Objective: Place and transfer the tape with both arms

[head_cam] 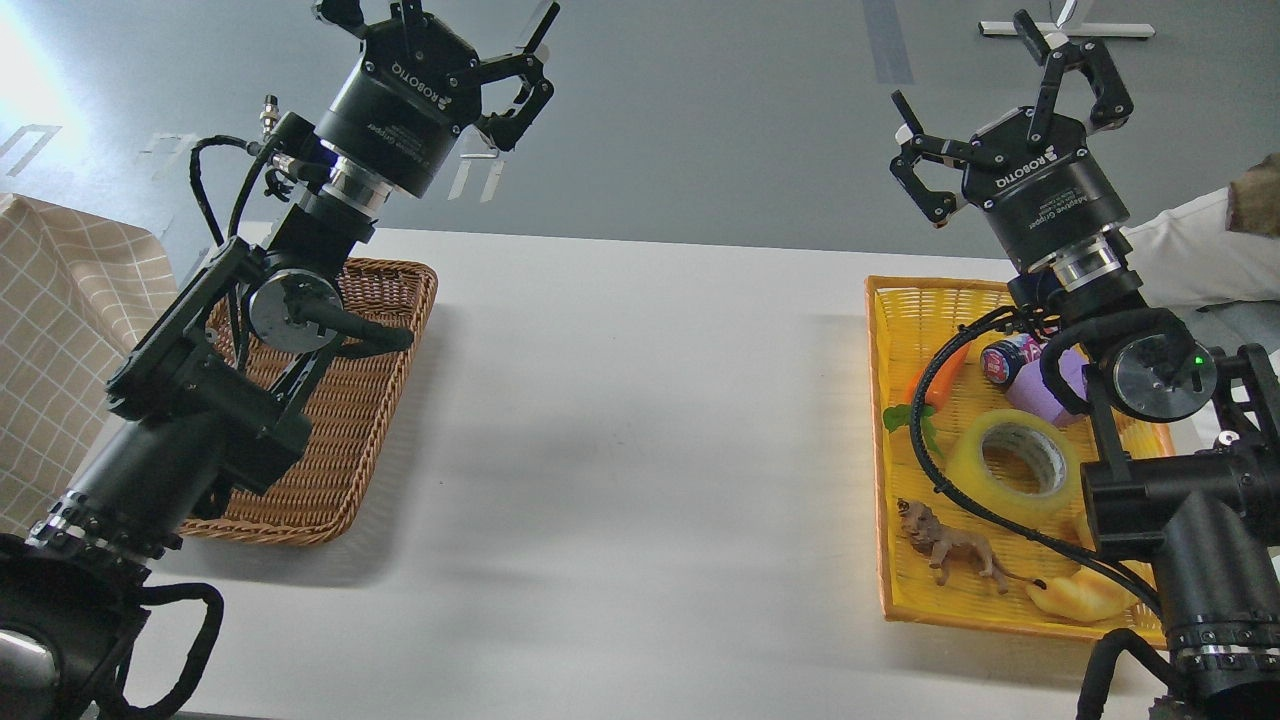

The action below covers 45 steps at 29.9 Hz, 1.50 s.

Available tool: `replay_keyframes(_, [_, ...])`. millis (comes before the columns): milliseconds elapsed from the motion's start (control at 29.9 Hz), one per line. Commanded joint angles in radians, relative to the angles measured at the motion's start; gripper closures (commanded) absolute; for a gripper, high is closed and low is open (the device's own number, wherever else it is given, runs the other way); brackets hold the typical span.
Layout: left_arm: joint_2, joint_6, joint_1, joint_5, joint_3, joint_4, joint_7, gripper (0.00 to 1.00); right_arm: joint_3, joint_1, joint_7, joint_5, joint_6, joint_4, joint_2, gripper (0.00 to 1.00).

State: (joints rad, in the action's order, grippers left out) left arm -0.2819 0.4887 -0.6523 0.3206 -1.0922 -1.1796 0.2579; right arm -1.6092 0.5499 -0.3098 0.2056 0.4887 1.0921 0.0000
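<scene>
Yellow wicker fills the right side of the white surface (pixel 640 450): a bright yellow basket (pixel 905 290) and it is busy in there. The tape (pixel 1012 462) lies flat near the basket's middle, core hole facing up. Beyond it sit a toy carrot (pixel 940 378) with green leaves and a purple cup (pixel 1030 385) with a printed lid, the cup partly hidden by the right arm. Nearer the front edge lies a small brown lion figure (pixel 950 550), and in the front corner a yellow croissant-shaped toy (pixel 1080 597). A black cable from the arm crosses over the tape's near side.

Over on the left, a brown wicker basket (pixel 390 300) sits on the surface; the left arm covers much of it, and nothing shows in the part that can be seen.

The right gripper (pixel 985 85) hangs high above the basket's far end, well apart from the tape, fingers spread wide and holding nothing. The left gripper (pixel 470 50) is raised above the brown basket, far across the surface from the tape; its fingers are also parted and it grips nothing.

A checked cloth (pixel 60 330) shows at the far left edge.
</scene>
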Motion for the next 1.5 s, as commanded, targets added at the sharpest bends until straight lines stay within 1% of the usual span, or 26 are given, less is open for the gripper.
replay_keyframes(0, [0.000,0.000,0.000,0.000,0.000,0.000,0.001,0.02,0.000,-0.001,0.000,0.000,0.000,0.000,0.000,0.00])
replay_keyframes(1471, [-0.005,0.000,0.003,-0.003,-0.009,0.002,0.001,0.02,0.000,-0.011,0.000,0.000,0.000,-0.001,0.000,0.00])
